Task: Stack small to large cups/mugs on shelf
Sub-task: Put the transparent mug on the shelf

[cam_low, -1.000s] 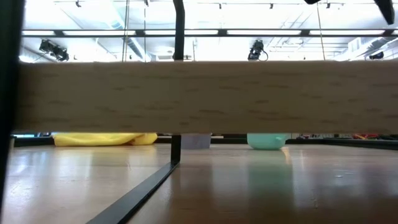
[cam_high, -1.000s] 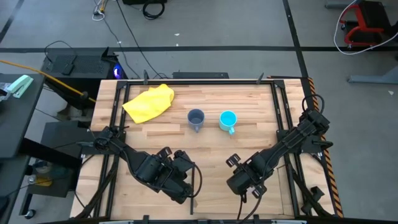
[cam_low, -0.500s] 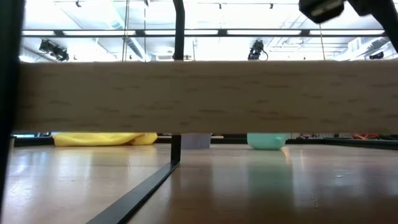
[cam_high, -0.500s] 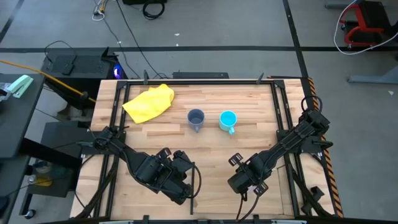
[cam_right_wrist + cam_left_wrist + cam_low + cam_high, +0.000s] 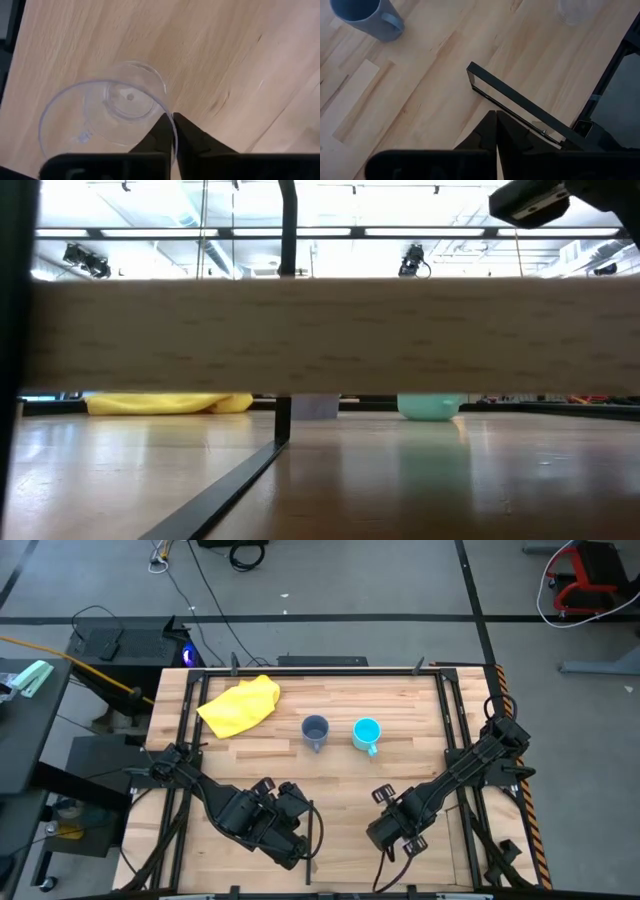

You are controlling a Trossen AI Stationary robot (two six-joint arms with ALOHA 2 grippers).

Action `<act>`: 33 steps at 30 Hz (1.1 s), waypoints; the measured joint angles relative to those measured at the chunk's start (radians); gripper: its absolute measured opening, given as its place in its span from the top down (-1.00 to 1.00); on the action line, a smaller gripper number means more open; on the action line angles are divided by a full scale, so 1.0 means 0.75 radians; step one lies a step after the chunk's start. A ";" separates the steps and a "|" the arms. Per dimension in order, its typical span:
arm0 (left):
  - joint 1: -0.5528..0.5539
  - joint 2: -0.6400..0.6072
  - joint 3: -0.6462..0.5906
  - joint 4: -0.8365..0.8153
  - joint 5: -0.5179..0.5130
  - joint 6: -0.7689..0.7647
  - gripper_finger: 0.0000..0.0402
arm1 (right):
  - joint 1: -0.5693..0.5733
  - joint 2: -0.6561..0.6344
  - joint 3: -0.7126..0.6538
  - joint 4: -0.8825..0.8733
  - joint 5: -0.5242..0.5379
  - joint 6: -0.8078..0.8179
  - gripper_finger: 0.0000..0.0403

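The grey-blue mug (image 5: 315, 730) and the cyan mug (image 5: 367, 733) stand side by side, bases on the wood table, at mid-table; the grey-blue mug also shows in the left wrist view (image 5: 365, 17). My right gripper (image 5: 173, 131), near the table's near edge right of centre (image 5: 388, 838), is shut on the tiny clear cup (image 5: 107, 117). My left gripper (image 5: 496, 127) is shut and empty near the near edge (image 5: 303, 845), beside the black divider bar (image 5: 520, 97). A light-wood plank (image 5: 320, 335) crosses the low view. My right gripper pinches the clear cup's rim (image 5: 169, 114), one finger inside the cup and one outside. The cup's mouth faces the wrist camera and its base (image 5: 130, 97) points away toward the wood. Whether the base rests on the table I cannot tell.
A yellow cloth (image 5: 240, 703) lies at the table's far left. Black frame rails run along the left (image 5: 180, 740) and right (image 5: 450, 730) sides. The divider bar (image 5: 230, 480) runs across the wood in the low view.
A dark part of my right arm has come into the low view's top right corner and moved across it. In the high view my right wrist has turned slightly. The mugs and cloth have stayed put.
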 joint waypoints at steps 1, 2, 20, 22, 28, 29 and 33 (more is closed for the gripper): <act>0.000 0.000 0.000 0.000 0.000 0.000 0.96 | 0.000 0.000 0.000 -0.001 0.000 0.026 0.95; 0.000 0.000 0.000 0.000 -0.001 0.000 0.96 | 0.000 0.000 0.000 -0.001 0.000 0.052 0.96; 0.001 0.000 0.000 0.001 -0.035 0.066 0.94 | 0.235 -0.330 -0.140 -0.125 0.101 1.382 0.99; 0.001 0.000 0.000 0.000 -0.035 0.108 0.90 | 0.289 -0.389 -0.214 -0.089 0.091 1.533 0.99; 0.020 0.000 0.000 0.000 -0.035 0.164 0.87 | 0.359 -0.444 -0.350 0.047 0.083 1.743 0.99; 0.027 0.000 0.000 0.000 -0.036 0.173 0.89 | 0.369 -0.431 -0.353 0.040 0.076 1.757 0.99; 0.046 0.000 0.000 0.000 -0.036 0.178 0.95 | 0.403 -0.378 -0.354 0.027 0.066 1.762 1.00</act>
